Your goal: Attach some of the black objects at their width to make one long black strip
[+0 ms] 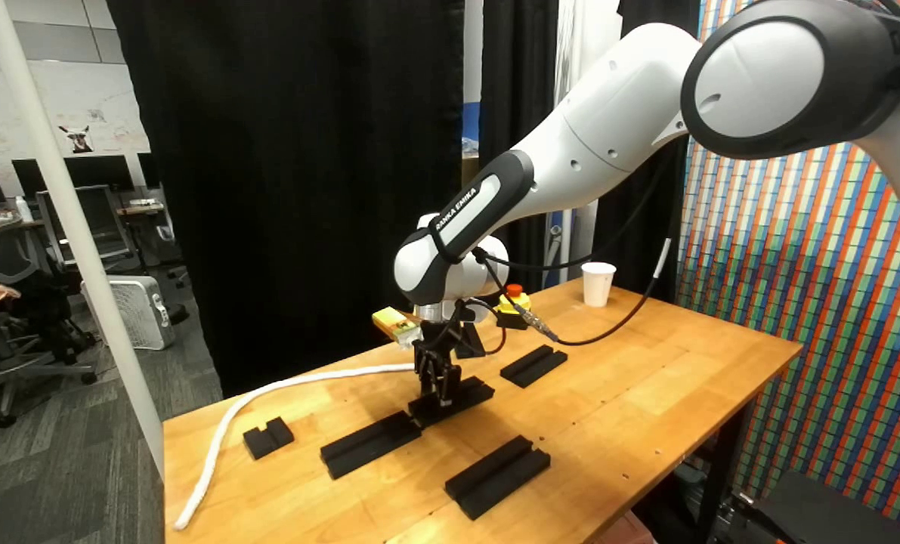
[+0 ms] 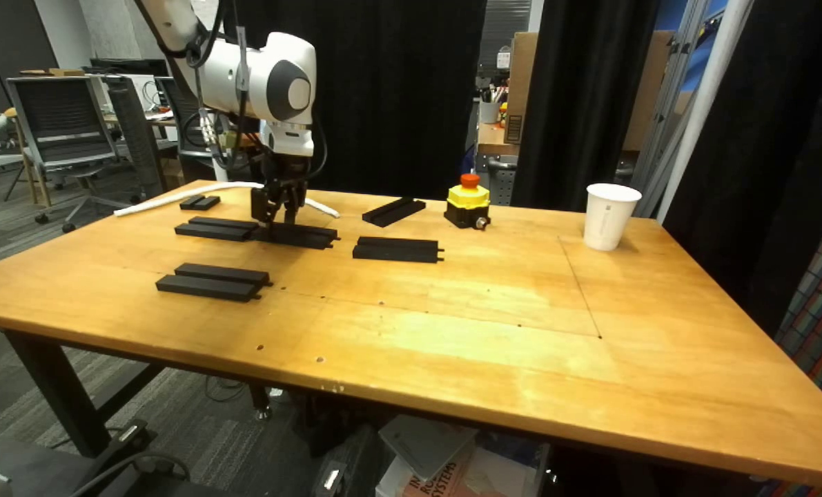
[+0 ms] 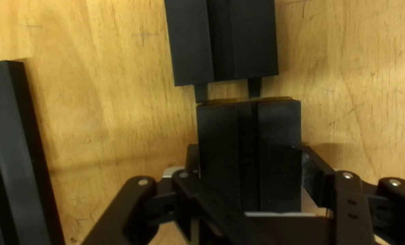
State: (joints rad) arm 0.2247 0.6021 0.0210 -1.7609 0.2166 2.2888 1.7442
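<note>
My gripper (image 1: pixel 436 393) is shut on the long sides of one grooved black bar (image 1: pixel 471 396), low over the table; a lift cannot be told. In the wrist view, the gripper (image 3: pixel 250 163) has a finger against each side of the held bar (image 3: pixel 279 126). A second black bar (image 3: pixel 222 41) lies ahead, its two pegs pointing at the held bar's end. A gap separates their bodies, and the held bar sits offset to the right. Other black bars lie apart: a front one (image 1: pixel 497 476), one to the side (image 2: pixel 397 249) and one at the back (image 2: pixel 393 211).
A short black block (image 1: pixel 268 437) and a white curved strip (image 1: pixel 227 423) lie near the table's end. A yellow emergency stop with a red top (image 2: pixel 468 200) and a white cup (image 2: pixel 609 217) stand further along. A cable (image 1: pixel 616 329) hangs over the table.
</note>
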